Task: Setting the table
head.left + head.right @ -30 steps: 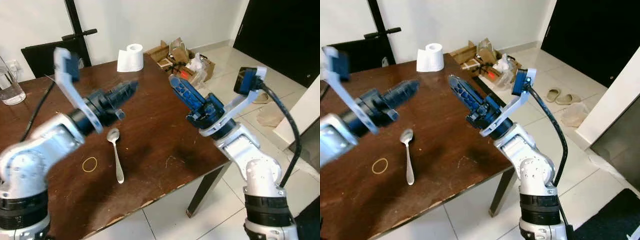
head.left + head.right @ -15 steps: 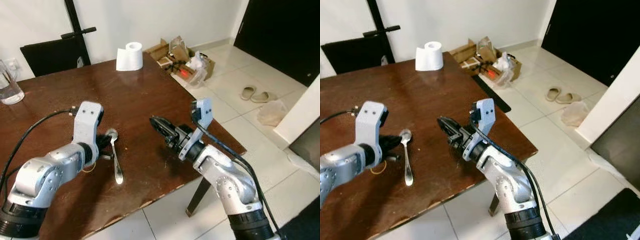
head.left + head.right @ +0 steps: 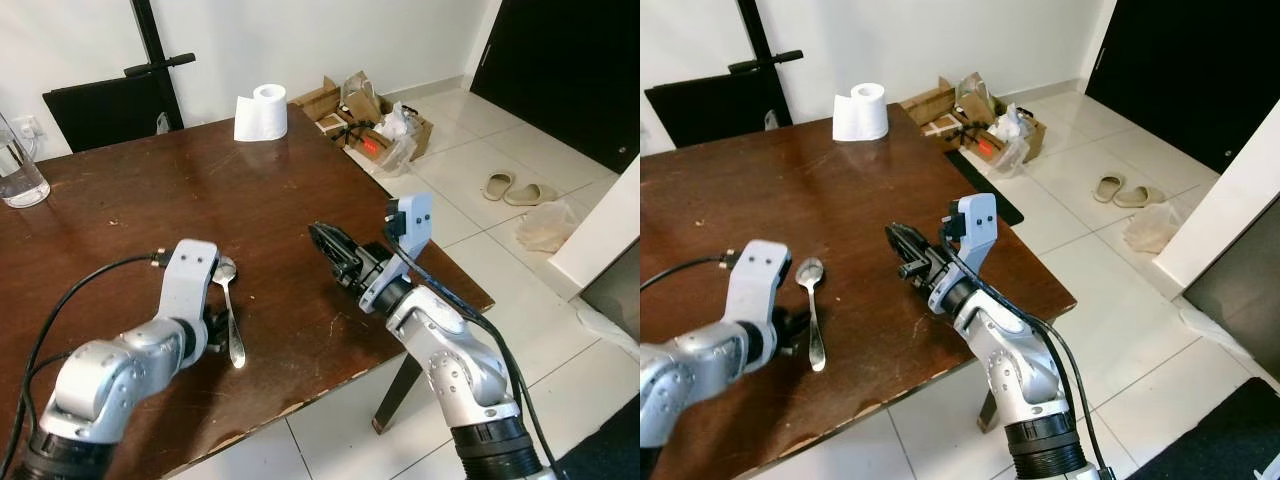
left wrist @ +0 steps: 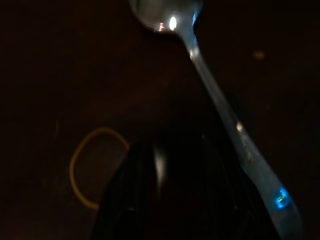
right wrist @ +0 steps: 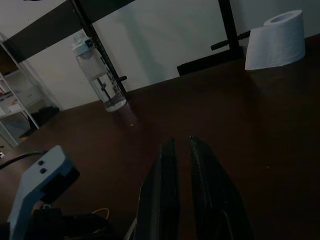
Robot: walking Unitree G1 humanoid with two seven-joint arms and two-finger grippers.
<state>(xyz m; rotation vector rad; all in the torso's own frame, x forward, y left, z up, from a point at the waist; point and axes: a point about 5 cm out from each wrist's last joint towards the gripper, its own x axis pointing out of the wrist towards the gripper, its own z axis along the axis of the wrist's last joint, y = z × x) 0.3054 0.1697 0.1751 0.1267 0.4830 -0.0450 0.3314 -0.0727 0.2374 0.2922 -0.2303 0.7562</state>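
Observation:
A metal spoon (image 3: 231,312) lies on the dark wooden table (image 3: 300,180), bowl end away from me. My left gripper (image 4: 170,150) is down at the tabletop just left of the spoon's handle (image 4: 235,130). Its black fingers stand a little apart with nothing between them. A yellow rubber band (image 4: 75,170) lies on their other side. My right gripper (image 3: 322,238) hovers low over the table to the right of the spoon, pointing across the table. Its fingers (image 5: 167,165) are pressed nearly together and hold nothing.
A toilet paper roll (image 3: 260,113) stands at the far table edge and a clear water bottle (image 3: 18,165) at the far left. A black chair (image 3: 110,110) stands behind the table. Boxes and bags (image 3: 368,120) and slippers (image 3: 515,187) lie on the tiled floor to the right.
Both arms have come down from a raised pose to the tabletop. The left gripper has settled lower beside the spoon's handle, covering the rubber band in the eye views. The spoon has not moved.

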